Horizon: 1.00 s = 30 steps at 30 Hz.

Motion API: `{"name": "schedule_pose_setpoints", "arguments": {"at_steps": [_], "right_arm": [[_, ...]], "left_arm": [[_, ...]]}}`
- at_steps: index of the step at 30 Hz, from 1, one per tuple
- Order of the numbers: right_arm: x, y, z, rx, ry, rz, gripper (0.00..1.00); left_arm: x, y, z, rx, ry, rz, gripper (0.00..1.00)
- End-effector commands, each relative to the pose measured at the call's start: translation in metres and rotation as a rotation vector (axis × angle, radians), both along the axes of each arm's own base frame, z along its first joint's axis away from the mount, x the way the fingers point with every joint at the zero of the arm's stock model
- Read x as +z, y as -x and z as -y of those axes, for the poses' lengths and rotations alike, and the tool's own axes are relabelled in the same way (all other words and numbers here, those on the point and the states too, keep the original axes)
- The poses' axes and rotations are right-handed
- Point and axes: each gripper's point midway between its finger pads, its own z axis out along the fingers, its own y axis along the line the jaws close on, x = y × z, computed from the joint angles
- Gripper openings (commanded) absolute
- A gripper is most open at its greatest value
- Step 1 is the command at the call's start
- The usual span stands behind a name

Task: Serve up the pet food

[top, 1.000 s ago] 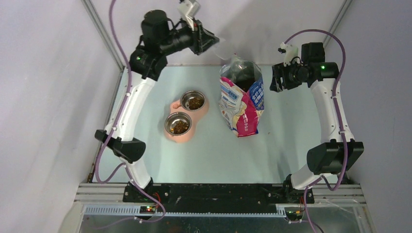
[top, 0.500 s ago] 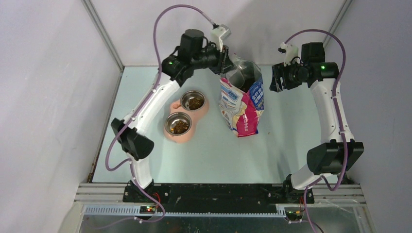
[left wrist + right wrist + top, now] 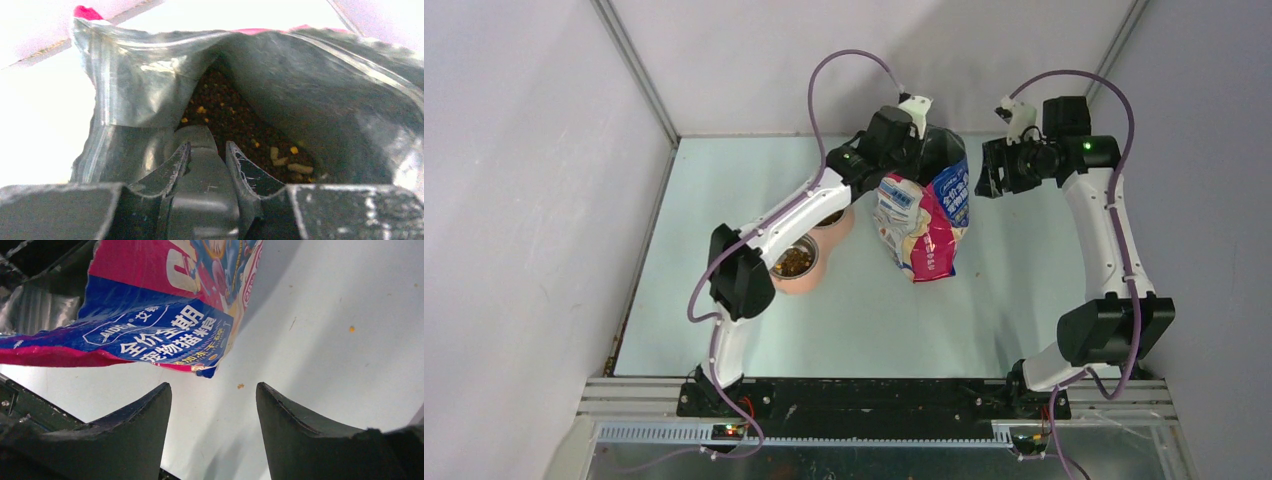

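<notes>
The pet food [image 3: 235,117] is a dark-brown heap of kibble with a few yellow bits, deep inside the open silver-lined bag [image 3: 130,100]. My left gripper [image 3: 207,146] is shut on the handle of the translucent scoop [image 3: 200,165], whose front end reaches into the bag mouth just above the kibble. In the top view the left gripper [image 3: 916,152] is at the top of the upright pink-white-blue bag [image 3: 921,225]. More kibble [image 3: 794,262] lies in the near steel bowl. My right gripper [image 3: 213,387] is open and empty, just right of the bag [image 3: 150,325].
A pink double feeder [image 3: 786,282] with two steel bowls stands left of the bag; my left arm covers most of the far bowl [image 3: 832,217]. A few crumbs [image 3: 240,386] lie on the pale table under the right gripper. Walls close in at the back and both sides.
My left arm has swung from the back left corner to the right and brought the scoop down into the bag mouth. The right gripper has shifted only slightly.
</notes>
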Motion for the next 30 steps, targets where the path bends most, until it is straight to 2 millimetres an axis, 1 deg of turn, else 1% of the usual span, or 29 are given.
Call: {"name": "schedule_pose_setpoints", "arguments": {"at_steps": [1,4,5,6,7,8,10,11,12,13,14,15,16,17,18,19,21,22,23,24,25,26,27,28,29,30], "right_arm": [[0.013,0.01,-0.006,0.005,-0.043,0.024,0.66],[0.012,0.016,-0.007,0.003,-0.055,0.016,0.66],[0.012,0.017,-0.008,0.003,-0.057,0.015,0.66],[0.011,0.02,-0.008,0.003,-0.061,0.011,0.66],[0.008,0.022,-0.009,0.004,-0.063,0.003,0.66],[0.009,0.023,-0.009,0.004,-0.064,0.005,0.66],[0.007,0.026,-0.008,0.002,-0.065,0.0,0.66],[0.006,0.028,-0.008,0.001,-0.066,0.0,0.66],[0.006,0.028,-0.008,0.002,-0.065,0.0,0.66],[0.007,0.03,-0.009,0.001,-0.065,0.001,0.66],[0.007,0.031,-0.009,0.002,-0.067,0.002,0.66],[0.007,0.032,-0.009,0.001,-0.068,0.001,0.66],[0.007,0.032,-0.009,0.001,-0.07,0.002,0.66],[0.008,0.032,-0.009,-0.001,-0.071,0.003,0.66],[0.008,0.033,-0.009,-0.001,-0.071,0.004,0.66],[0.008,0.033,-0.01,-0.001,-0.072,0.003,0.66],[0.008,0.034,-0.009,-0.003,-0.071,0.004,0.66],[0.008,0.034,-0.004,-0.017,-0.07,0.004,0.66],[0.008,0.034,-0.001,-0.028,-0.068,0.004,0.66],[0.008,0.034,0.0,-0.031,-0.066,0.004,0.66],[0.008,0.034,0.001,-0.035,-0.064,0.006,0.66],[0.008,0.035,0.002,-0.036,-0.062,0.005,0.66],[0.009,0.036,0.002,-0.036,-0.059,0.009,0.66],[0.009,0.036,0.003,-0.037,-0.058,0.011,0.66],[0.01,0.037,0.003,-0.038,-0.055,0.014,0.66],[0.011,0.037,0.003,-0.04,-0.053,0.019,0.66]], "left_arm": [[-0.008,-0.019,-0.004,0.131,-0.051,0.059,0.0],[-0.029,-0.014,-0.003,0.124,-0.108,0.046,0.0],[-0.041,-0.01,-0.002,0.12,-0.133,0.032,0.0],[-0.046,-0.007,-0.001,0.112,-0.145,0.027,0.0],[-0.056,-0.001,0.001,0.098,-0.165,0.012,0.0],[-0.063,0.002,0.003,0.084,-0.173,0.0,0.0],[-0.085,0.015,0.005,0.053,-0.207,-0.044,0.0],[-0.09,0.019,0.007,0.044,-0.206,-0.06,0.0],[-0.099,0.027,0.008,0.019,-0.209,-0.091,0.0],[-0.103,0.033,0.011,0.006,-0.195,-0.119,0.0],[-0.111,0.044,0.016,-0.04,-0.182,-0.167,0.0],[-0.114,0.05,0.02,-0.062,-0.156,-0.203,0.0],[-0.118,0.065,0.029,-0.135,-0.113,-0.261,0.0],[-0.119,0.07,0.032,-0.143,-0.068,-0.309,0.0],[-0.118,0.078,0.038,-0.196,-0.016,-0.359,0.0],[-0.116,0.082,0.042,-0.199,0.024,-0.398,0.0],[-0.106,0.089,0.05,-0.252,0.097,-0.442,0.0],[-0.098,0.084,0.051,-0.254,0.13,-0.439,0.0],[-0.089,0.088,0.056,-0.275,0.182,-0.475,0.0],[-0.076,0.081,0.058,-0.285,0.236,-0.466,0.0],[-0.066,0.085,0.062,-0.308,0.29,-0.506,0.0],[-0.051,0.079,0.063,-0.32,0.339,-0.491,0.0],[-0.041,0.082,0.065,-0.337,0.384,-0.52,0.0],[-0.028,0.077,0.064,-0.339,0.43,-0.514,0.0],[-0.018,0.077,0.065,-0.365,0.456,-0.505,0.0],[-0.01,0.074,0.061,-0.366,0.472,-0.497,0.0]]}}
